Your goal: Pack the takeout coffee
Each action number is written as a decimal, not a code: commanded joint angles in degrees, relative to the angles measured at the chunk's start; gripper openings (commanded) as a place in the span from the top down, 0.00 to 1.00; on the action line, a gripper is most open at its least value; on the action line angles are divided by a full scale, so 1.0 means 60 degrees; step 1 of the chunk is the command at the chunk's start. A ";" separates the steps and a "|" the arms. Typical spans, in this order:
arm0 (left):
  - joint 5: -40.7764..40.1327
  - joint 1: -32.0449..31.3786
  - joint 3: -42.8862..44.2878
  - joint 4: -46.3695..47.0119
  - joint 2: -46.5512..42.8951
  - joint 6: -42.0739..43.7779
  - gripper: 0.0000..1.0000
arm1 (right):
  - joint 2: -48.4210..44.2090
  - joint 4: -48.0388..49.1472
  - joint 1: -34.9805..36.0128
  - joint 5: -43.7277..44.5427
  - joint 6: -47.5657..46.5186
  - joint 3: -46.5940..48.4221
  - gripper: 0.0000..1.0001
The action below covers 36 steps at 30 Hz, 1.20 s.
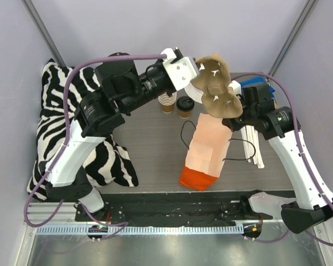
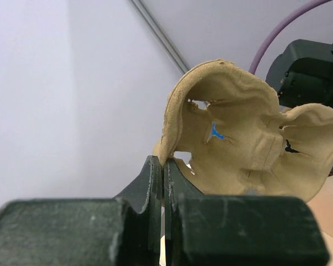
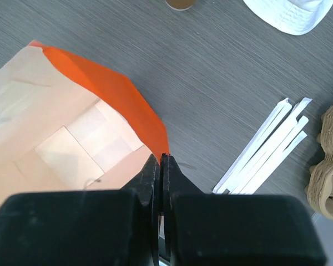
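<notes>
Left pincer (image 2: 162, 166) is clamped together on the rim of the pulp carrier (image 1: 216, 86), holding it up in the air above the paper bag (image 1: 205, 149). Right pincer (image 3: 161, 160) is pinched shut on the bag's orange edge. And the takeout coffee (image 1: 184, 105) stands lidded on the tabletop (image 1: 155, 144), just behind the bag, beside the cup stack (image 1: 167, 101).

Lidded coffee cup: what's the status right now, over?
Left end effector shut on pulp carrier, held above the bag. Right end effector shut on bag edge. Lidded coffee on table behind bag, not packed. Cup stack beside it.
</notes>
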 commanded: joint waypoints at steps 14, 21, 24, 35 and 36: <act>-0.1741 -0.2702 -0.5384 0.1564 -0.1984 0.3169 1.00 | -0.0360 0.0193 -0.0050 0.0134 0.0681 0.0649 0.99; -0.2620 -0.2937 -0.6689 0.2311 -0.2057 0.2965 1.00 | -0.0653 0.0149 -0.0051 -0.0085 0.1120 0.0649 0.99; -0.2650 -0.2966 -0.6895 0.2415 -0.2072 0.2716 1.00 | -0.0858 0.0149 -0.0050 -0.0173 0.1194 0.0503 0.99; -0.3119 -0.2995 -0.7599 0.3396 -0.2189 0.2904 1.00 | -0.1385 0.0354 -0.0036 -0.0657 0.1267 -0.0040 0.99; -0.3162 -0.2995 -0.7511 0.3410 -0.2146 0.2992 1.00 | -0.1371 0.0340 -0.0036 -0.0672 0.1267 -0.0069 0.99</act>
